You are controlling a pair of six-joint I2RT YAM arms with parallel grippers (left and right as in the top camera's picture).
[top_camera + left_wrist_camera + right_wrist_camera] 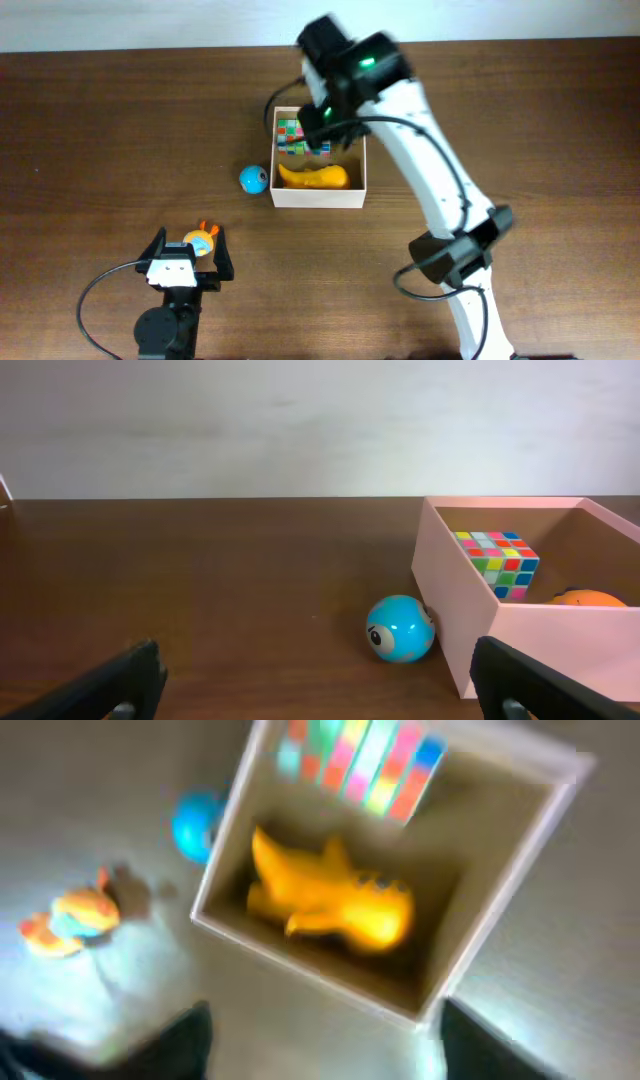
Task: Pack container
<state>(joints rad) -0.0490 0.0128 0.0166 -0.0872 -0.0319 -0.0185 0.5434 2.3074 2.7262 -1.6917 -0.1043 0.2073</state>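
Note:
The container [318,196] is a white-walled box at the table's middle; it also shows in the left wrist view [450,600] and the right wrist view [310,970]. Inside lie a multicoloured cube [290,135] [497,563] [360,755] and a yellow toy [315,177] [330,895]. A blue ball [253,179] [400,629] rests against its left wall. An orange and blue toy [202,240] [70,920] lies on the table below my open left gripper [190,248] [320,690]; the left wrist view does not show it. My right gripper [322,135] [330,1045] hovers over the container, open and empty.
The table is dark brown wood [100,150] with a pale wall behind it. The right arm [440,200] reaches diagonally across the right side. Black cables [100,290] loop beside the left arm's base.

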